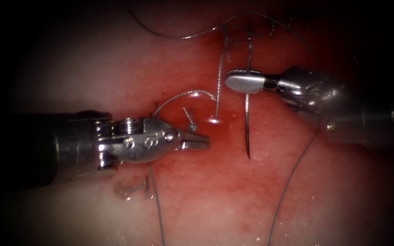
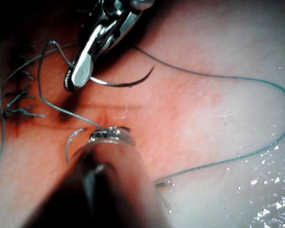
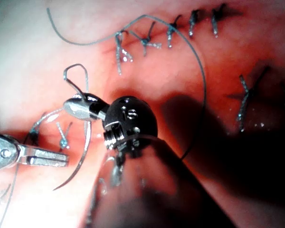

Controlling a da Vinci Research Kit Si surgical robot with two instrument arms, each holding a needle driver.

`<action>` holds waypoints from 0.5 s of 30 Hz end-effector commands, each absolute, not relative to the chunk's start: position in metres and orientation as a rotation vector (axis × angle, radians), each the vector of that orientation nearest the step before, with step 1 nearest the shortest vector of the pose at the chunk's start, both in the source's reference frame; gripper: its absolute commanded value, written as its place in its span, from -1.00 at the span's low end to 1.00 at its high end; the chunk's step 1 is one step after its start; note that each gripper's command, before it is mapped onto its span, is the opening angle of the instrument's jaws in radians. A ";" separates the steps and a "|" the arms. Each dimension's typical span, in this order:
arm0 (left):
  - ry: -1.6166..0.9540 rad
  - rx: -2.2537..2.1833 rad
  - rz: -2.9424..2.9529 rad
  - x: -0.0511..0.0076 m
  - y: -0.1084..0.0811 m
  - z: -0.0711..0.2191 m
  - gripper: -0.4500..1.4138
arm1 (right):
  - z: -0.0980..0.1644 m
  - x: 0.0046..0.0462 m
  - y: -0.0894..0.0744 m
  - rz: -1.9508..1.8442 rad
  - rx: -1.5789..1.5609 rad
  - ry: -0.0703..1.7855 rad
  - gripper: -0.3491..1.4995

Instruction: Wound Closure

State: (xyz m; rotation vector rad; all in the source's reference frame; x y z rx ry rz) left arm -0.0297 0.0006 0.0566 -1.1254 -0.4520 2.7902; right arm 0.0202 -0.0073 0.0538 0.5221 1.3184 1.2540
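- Nearest the endoscope, loose thread (image 1: 288, 187) is seen trailing over the tissue (image 1: 197, 200), with short cut ends (image 1: 131, 189) lying just below the left tool.
- The left pincer (image 1: 197, 140) is seen coming in from the left, clenched on nothing, its tip just short of the wet cut (image 1: 215, 120) (red fluid (image 1: 224, 132) is pooled there).
- The needle (image 1: 247, 123) is held by the right pincer (image 1: 240, 82), which is clenched on it around the upper part of its curve; its long axis is set roughly up-and-down, point down.
- The needle's point is seen free above the tissue, just right of the cut, not buried.
- The point is judged to lie right of and near the left pincer; the left arm is the nearer one to it.
- Farthest back, a row of finished stitches (image 1: 247, 32) is noted.
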 end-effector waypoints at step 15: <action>-0.508 -0.837 2.890 -0.0314 0.003 0.063 -1.00 | 0.054 0.0217 -0.008 1.074 0.410 1.356 -1.00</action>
